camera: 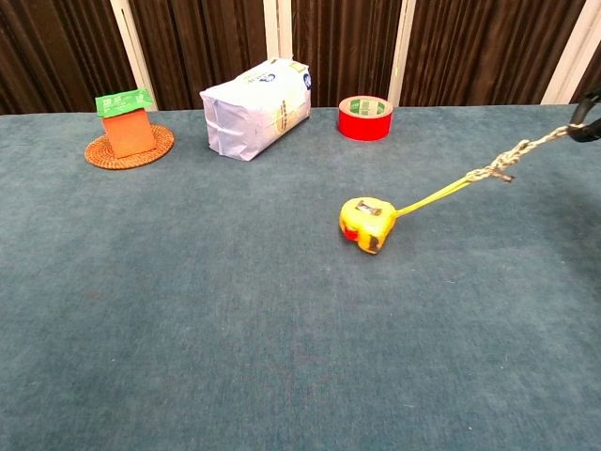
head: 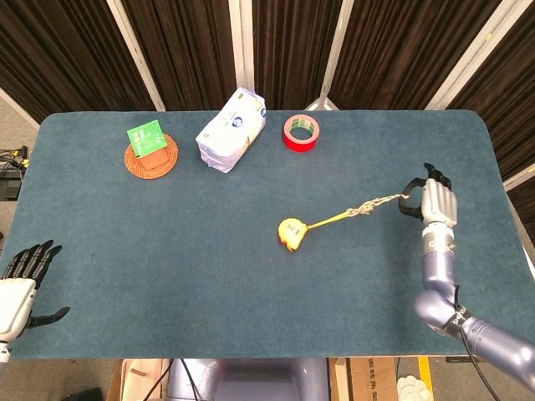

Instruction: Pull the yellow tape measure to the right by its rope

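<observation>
The yellow tape measure [head: 292, 233] [camera: 364, 223] lies on the blue table, right of centre. Its yellow strap leads up and right into a braided rope [head: 374, 203] [camera: 507, 162], which is stretched taut above the cloth. My right hand [head: 433, 202] near the table's right edge pinches the rope's far end; in the chest view only a dark fingertip [camera: 587, 122] shows at the right border. My left hand [head: 21, 280] hovers at the near left corner, fingers spread, holding nothing.
At the back stand a red tape roll [head: 300, 132] [camera: 365, 117], a white tissue pack [head: 231, 129] [camera: 255, 108] and a green-topped box [head: 148, 138] [camera: 126, 122] on a woven coaster [head: 151, 159]. The table's right edge [head: 510, 209] is close to my right hand.
</observation>
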Tool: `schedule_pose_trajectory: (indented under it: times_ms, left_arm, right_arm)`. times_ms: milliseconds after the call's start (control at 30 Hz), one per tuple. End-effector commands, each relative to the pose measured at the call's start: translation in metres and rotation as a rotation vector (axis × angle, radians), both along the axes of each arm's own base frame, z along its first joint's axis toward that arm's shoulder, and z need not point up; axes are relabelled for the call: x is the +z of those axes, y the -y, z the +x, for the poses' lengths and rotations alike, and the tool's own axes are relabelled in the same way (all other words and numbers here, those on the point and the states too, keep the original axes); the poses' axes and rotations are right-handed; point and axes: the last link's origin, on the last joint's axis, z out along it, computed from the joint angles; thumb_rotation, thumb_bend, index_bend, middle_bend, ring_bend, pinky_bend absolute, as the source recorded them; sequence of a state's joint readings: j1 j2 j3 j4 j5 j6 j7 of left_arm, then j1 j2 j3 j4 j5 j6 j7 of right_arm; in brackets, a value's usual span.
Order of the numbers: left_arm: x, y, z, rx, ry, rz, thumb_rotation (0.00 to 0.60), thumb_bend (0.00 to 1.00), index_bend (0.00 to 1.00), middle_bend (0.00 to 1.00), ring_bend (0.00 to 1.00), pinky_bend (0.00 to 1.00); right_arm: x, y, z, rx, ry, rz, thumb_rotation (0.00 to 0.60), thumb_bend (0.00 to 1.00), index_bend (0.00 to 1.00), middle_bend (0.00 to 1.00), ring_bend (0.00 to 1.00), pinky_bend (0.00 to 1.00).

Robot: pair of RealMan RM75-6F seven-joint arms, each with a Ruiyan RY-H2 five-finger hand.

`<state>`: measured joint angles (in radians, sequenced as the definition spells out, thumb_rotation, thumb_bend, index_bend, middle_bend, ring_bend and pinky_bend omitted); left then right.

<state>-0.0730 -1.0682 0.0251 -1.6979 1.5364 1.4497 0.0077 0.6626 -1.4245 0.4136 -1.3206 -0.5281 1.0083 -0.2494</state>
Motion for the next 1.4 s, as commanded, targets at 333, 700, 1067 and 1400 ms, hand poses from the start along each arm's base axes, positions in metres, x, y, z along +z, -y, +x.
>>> schedule_pose_trajectory:
  times_ms: [333, 700, 1067, 1400]
  left_arm:
    - [0.000, 0.000, 0.000, 0.000, -0.002, 0.002, 0.600, 0.00, 0.00, 0.00, 0.00, 0.00]
    - [0.000, 0.000, 0.000, 0.001, -0.006, 0.001, 0.600, 0.00, 0.00, 0.00, 0.00, 0.00]
    - [0.000, 0.000, 0.000, -0.003, -0.005, 0.001, 0.600, 0.00, 0.00, 0.00, 0.00, 0.00]
    - [0.001, 0.001, 0.001, -0.012, 0.001, -0.006, 0.600, 0.00, 0.00, 0.00, 0.00, 0.00]
  right_arm:
    - [0.042, 0.008, -0.038, -0.109, -0.071, -0.106, 0.600, 0.49, 0.63, 0.10, 0.00, 0.00]
    - [0.058, 0.012, -0.048, -0.136, -0.111, -0.159, 0.600, 0.49, 0.63, 0.10, 0.00, 0.00]
    - [0.043, -0.003, -0.051, -0.103, -0.141, -0.089, 0.600, 0.49, 0.02, 0.00, 0.00, 0.00]
    - [0.036, -0.024, -0.037, -0.043, -0.137, -0.040, 0.600, 0.49, 0.00, 0.00, 0.00, 0.00]
